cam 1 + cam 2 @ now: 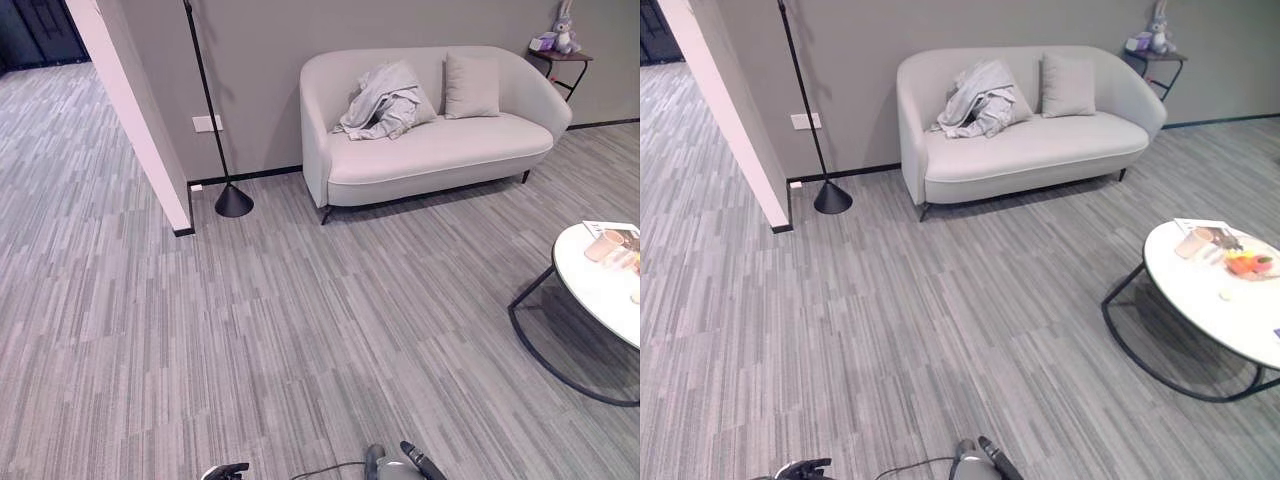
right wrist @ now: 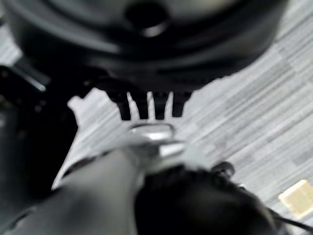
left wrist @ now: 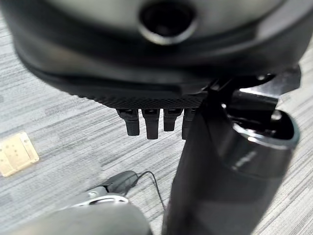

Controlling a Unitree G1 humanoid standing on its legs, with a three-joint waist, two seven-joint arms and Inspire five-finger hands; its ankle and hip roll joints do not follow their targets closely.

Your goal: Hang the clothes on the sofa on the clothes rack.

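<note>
A crumpled light grey garment (image 1: 382, 103) lies on the left part of a pale two-seat sofa (image 1: 440, 150) against the far wall, across the carpet from me. A thin black pole on a cone base (image 1: 231, 199) stands left of the sofa by the wall. My left hand (image 3: 151, 122) hangs low over the carpet with its fingers straight and nothing in them. The right hand (image 2: 146, 105) hangs the same way, open and holding nothing. Both hands are far from the garment.
A square cushion (image 1: 470, 85) leans on the sofa back. A round white table (image 1: 600, 290) on a black frame stands at the right with a cup and a magazine. A small side table (image 1: 560, 58) holds a plush rabbit. A white wall corner (image 1: 150, 140) juts out on the left.
</note>
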